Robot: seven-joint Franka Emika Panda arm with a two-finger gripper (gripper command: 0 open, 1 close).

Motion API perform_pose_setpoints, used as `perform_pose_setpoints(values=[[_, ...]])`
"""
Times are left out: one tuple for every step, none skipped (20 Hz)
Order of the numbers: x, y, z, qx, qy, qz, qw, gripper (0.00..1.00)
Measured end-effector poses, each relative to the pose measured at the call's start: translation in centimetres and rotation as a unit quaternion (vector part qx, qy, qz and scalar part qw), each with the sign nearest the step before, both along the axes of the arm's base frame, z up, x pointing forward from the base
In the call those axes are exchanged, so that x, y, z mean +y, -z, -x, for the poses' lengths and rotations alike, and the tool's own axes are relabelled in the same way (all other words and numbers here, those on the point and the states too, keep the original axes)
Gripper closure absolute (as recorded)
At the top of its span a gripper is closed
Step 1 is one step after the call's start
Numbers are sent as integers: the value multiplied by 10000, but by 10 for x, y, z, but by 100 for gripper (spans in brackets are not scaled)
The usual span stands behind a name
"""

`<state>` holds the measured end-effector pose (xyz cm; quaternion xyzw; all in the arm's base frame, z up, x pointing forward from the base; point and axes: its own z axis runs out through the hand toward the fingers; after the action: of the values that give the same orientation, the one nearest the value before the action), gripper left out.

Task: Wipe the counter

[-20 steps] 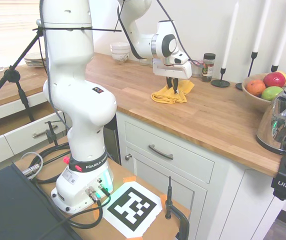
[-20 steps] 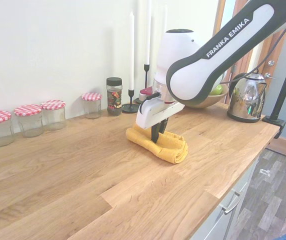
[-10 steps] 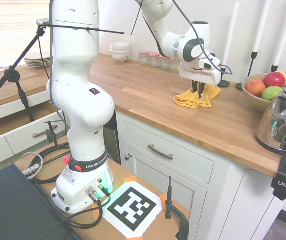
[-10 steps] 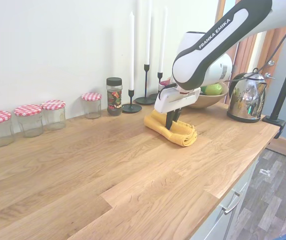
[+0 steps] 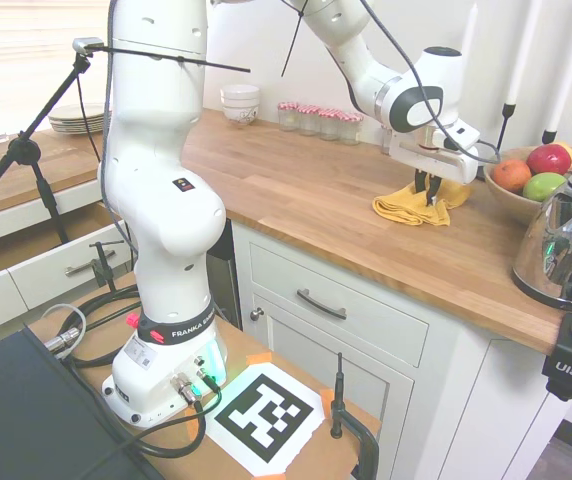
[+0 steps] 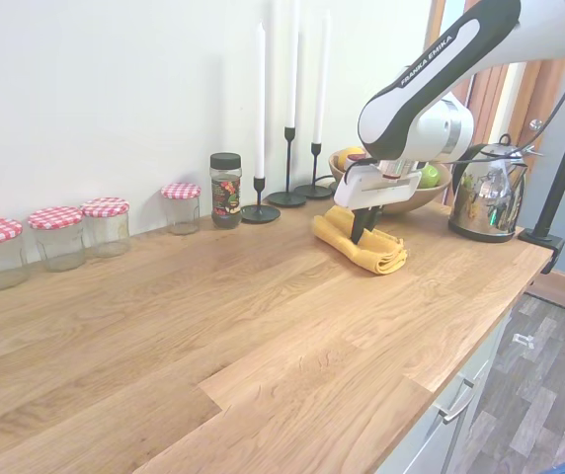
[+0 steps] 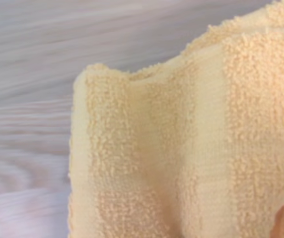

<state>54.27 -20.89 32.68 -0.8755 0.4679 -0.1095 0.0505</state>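
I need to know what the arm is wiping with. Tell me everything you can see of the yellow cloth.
The yellow cloth is a terry towel with a looped, ribbed pile, seen close in the wrist view. It lies bunched and folded in soft layers on the wooden counter, near the fruit bowl and the kettle. The gripper presses down into its middle, fingers closed on a fold, so the cloth bunches up in folds around them.

The wooden worktop [image 6: 213, 336] carries a folded yellow cloth [image 6: 362, 247]. At its 9 o'clock stand 4 red-checked jars [image 6: 55, 235] and a spice jar [image 6: 225, 190]; 3 candlesticks [image 6: 287, 168], a fruit bowl [image 5: 511, 195] and kettle [image 6: 485, 202] stand nearer.
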Motion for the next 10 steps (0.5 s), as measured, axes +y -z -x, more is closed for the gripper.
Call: perform_pose_setpoints(values=[[-4,0,1,-4,24,-2,10000,100],[-7,0,3,-6,45,-4,10000,100],[-9,0,3,-4,63,-3,10000,0],[-10,0,4,4,76,-5,10000,0],[-11,0,4,10,80,-6,10000,0],[-11,0,4,12,77,-4,10000,0],[-11,0,4,13,73,-1,10000,0],[-11,0,4,14,69,1,10000,0],[-11,0,4,17,63,6,10000,0],[-11,0,4,27,53,12,10000,0]])
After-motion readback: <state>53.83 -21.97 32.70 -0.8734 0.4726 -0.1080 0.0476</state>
